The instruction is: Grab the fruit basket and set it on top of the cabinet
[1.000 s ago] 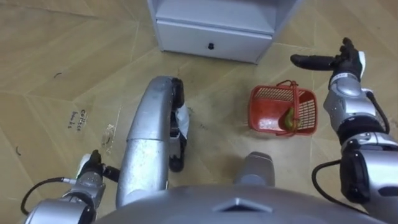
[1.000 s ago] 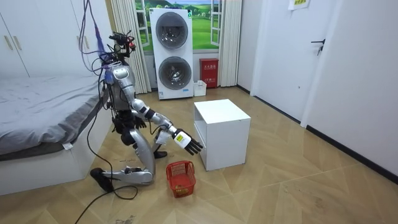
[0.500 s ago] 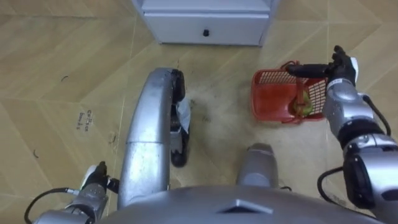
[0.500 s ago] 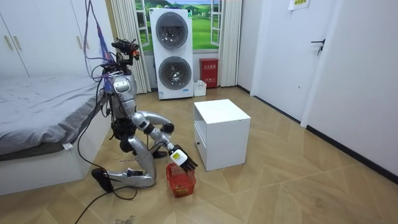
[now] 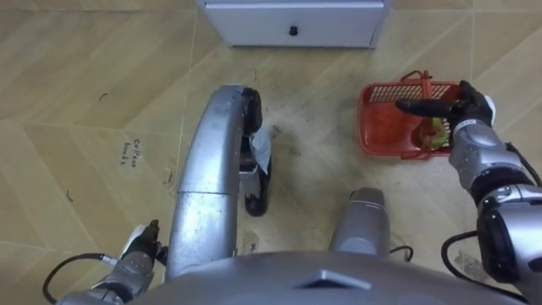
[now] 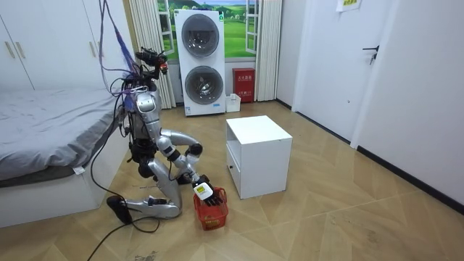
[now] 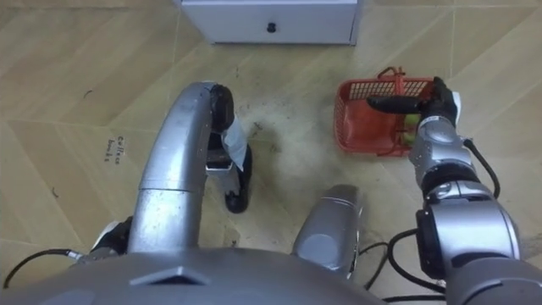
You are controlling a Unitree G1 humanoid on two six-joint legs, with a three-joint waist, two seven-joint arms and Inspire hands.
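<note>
You are holding your right hand [image 5: 453, 108] flat above the fruit basket [image 5: 369, 127], fingers straight, gripping nothing; the basket is sitting on the floor [image 5: 322, 161] directly beneath them. It is looking like light, stiff plastic mesh, so be curling round the thin handle [image 5: 422, 83] under your fingertips

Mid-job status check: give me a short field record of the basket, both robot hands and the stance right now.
basket: red fruit basket, upright on the floor, near the white cabinet
contents: greenish fruit
right robot hand: open, fingers straight across the basket's top; contact unclear
left robot hand: low by the floor, idle
stance: kneeling beside the bed
lifted: not yet
</note>
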